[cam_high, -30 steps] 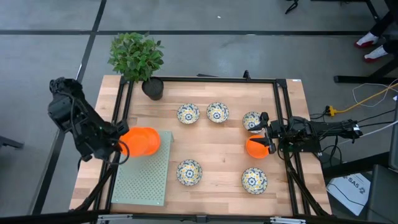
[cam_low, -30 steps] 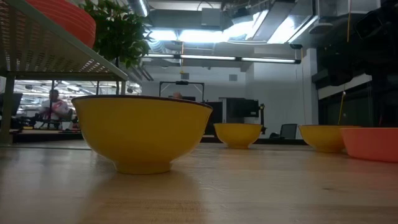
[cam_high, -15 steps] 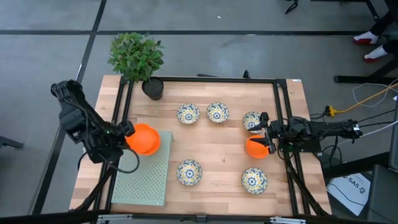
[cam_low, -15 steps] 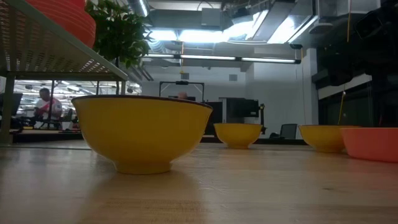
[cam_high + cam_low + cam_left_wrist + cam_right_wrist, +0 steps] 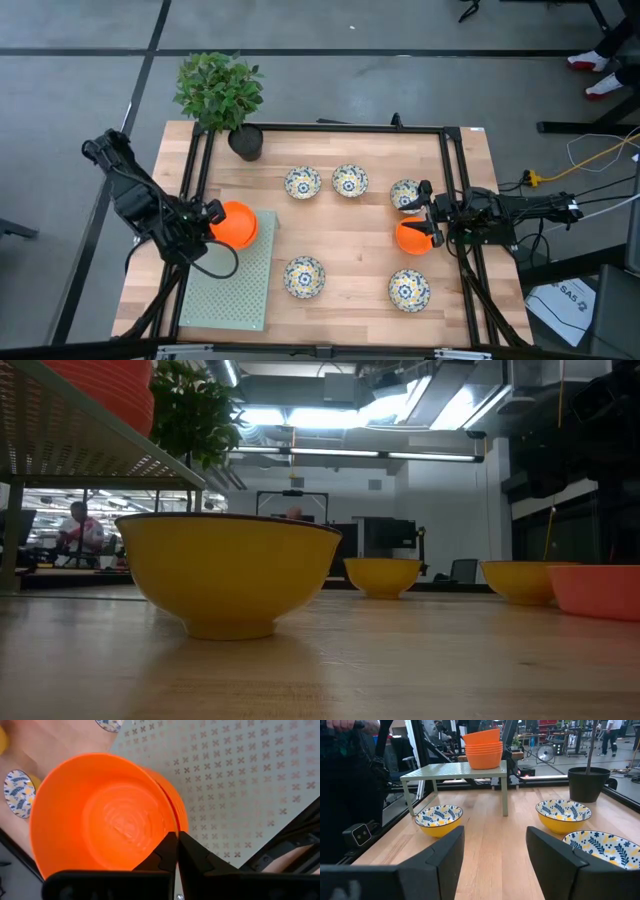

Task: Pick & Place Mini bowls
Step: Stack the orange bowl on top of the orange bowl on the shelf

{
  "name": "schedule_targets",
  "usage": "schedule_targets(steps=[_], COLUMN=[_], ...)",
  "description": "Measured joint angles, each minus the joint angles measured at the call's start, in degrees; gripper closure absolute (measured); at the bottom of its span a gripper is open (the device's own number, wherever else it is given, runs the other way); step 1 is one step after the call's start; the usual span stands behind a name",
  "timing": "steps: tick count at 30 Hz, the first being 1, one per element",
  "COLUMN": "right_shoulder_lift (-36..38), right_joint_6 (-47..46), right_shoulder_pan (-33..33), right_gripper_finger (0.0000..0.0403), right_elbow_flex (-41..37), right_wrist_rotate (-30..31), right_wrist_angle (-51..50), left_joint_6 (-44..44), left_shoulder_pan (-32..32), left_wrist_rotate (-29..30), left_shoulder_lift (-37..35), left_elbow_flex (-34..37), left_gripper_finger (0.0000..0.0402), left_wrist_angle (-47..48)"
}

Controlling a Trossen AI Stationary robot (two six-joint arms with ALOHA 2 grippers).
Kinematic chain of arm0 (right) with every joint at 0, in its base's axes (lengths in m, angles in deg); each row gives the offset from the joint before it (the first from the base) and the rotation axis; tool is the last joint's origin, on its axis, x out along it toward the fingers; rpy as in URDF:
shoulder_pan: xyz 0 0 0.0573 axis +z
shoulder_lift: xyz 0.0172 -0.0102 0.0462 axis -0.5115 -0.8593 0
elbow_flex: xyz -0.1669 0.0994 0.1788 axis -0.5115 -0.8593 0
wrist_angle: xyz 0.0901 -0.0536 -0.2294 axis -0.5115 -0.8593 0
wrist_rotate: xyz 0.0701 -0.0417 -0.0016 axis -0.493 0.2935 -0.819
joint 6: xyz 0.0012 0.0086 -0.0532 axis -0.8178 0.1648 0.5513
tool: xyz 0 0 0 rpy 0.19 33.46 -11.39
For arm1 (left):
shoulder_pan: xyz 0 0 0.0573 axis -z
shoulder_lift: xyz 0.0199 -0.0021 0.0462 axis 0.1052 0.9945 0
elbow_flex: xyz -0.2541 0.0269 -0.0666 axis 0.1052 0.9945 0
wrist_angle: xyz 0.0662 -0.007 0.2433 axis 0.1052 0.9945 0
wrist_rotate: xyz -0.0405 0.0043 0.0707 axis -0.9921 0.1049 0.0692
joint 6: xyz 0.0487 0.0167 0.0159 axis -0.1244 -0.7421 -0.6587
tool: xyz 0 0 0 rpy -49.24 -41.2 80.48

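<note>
A stack of orange mini bowls (image 5: 236,225) (image 5: 482,751) stands on a pale green perforated rack (image 5: 230,285) at the table's left. My left gripper (image 5: 207,215) (image 5: 177,851) is at the stack's left side, shut on the top bowl. Several white, blue and yellow patterned bowls (image 5: 303,183) (image 5: 304,277) (image 5: 409,289) sit base-down on the wood. Another orange bowl (image 5: 411,238) sits on the table by my right gripper (image 5: 426,214) (image 5: 495,855). That gripper is open and low over the right side. My left gripper pinches the rim (image 5: 173,822) of the top orange bowl between its two fingers (image 5: 165,856), one inside the bowl and one outside. It comes in slanting from the table's left and above. The bowl sits nested in the stack on the rack, slightly tilted.
A potted plant in a black pot (image 5: 245,142) stands at the far left corner. Black frame rails (image 5: 455,170) run along the far, left and right sides. Bare wood (image 5: 350,235) lies between the two rows of patterned bowls. People move in the room behind.
My left gripper has moved a little toward the table's right and tipped, still shut on the orange bowl's rim. The bowl has turned from lying well tilted toward more upright and settled over the stack. The right arm has kept still.
</note>
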Motion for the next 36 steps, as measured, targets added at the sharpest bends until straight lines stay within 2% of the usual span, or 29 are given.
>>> schedule_targets(steps=[7, 16, 22, 27, 36], right_shoulder_lift=[0.01, 0.01, 0.0, 0.0, 0.01], right_joint_6=[0.01, -0.01, 0.0, -0.01, 0.0], right_shoulder_pan=[-0.01, -0.02, 0.0, 0.0, -0.02], right_gripper_finger=[0.019, 0.019, 0.019, 0.019, 0.019], right_elbow_flex=[0.0, 0.0, 0.0, 0.0, 0.0], right_wrist_rotate=[0.0, 0.0, 0.0, 0.0, 0.0], right_wrist_angle=[0.0, -0.01, 0.0, -0.01, -0.01], left_joint_6=[-1.9, -1.72, 0.27, 2.06, 2.7], left_shoulder_pan=[-1.35, -1.97, -1.97, -1.97, -1.99], left_wrist_rotate=[-0.43, -1.74, -6.58, -5.94, -6.18], left_shoulder_lift=[0.02, 0.02, 0.04, 0.03, -0.13], left_elbow_flex=[0.38, 0.38, -0.34, -2.49, -2.66], left_gripper_finger=[0.0384, 0.0339, 0.0315, 0.0318, 0.0349], left_wrist_angle=[-0.75, -1.57, -1.94, -1.95, -1.93])
